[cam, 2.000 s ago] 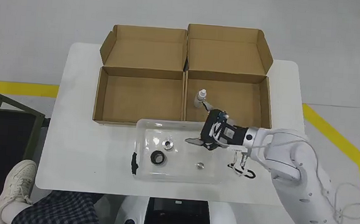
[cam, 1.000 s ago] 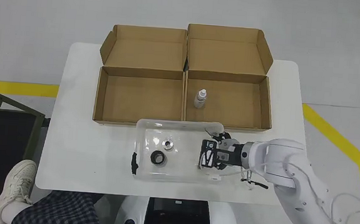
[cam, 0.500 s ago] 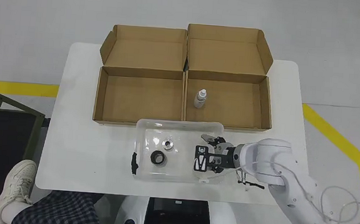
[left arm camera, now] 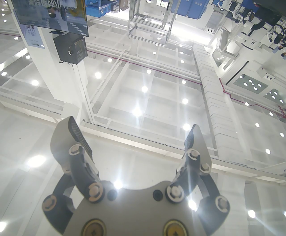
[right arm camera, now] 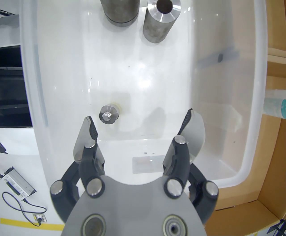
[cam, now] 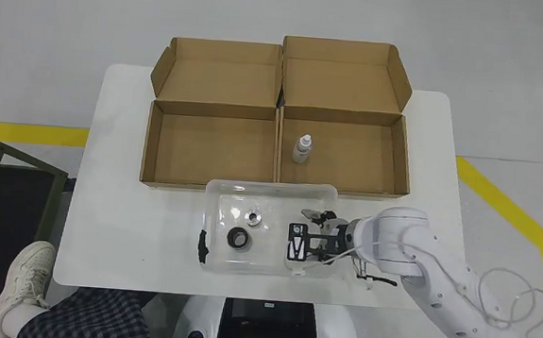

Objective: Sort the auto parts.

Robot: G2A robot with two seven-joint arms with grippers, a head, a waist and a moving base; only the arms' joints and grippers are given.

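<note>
- Hovering low inside the clear bin, the right gripper is seen with its fingers spread wide and nothing between them.
- The small metal stud is found on the bin floor, toward the wall on the robot's side. It sits close to one finger rather than centred in the gap, so a lopsided close could flick it away or tip it over instead of pinching it.
- It looks tiny, round and shiny, so a slip out of the pads during the lift is probably the main worry, and a drop back into the bin would mean a re-grab.
- The dark ring and the silver sleeve are set at the bin's other end, well apart from the fingers, so a bump there seems unlikely.
- The bin wall could be clipped if the descent is made too near that robot-side edge — the whole bin might get shoved.
- Just beyond the bin's far rim two cardboard boxes are lined up, and a white bottle is standing in the right box. The stud could get dropped into the wrong one, the left box being right beside it.
- The left gripper is pointed at the ceiling, away from the bin, with its fingers parted and empty.
</note>
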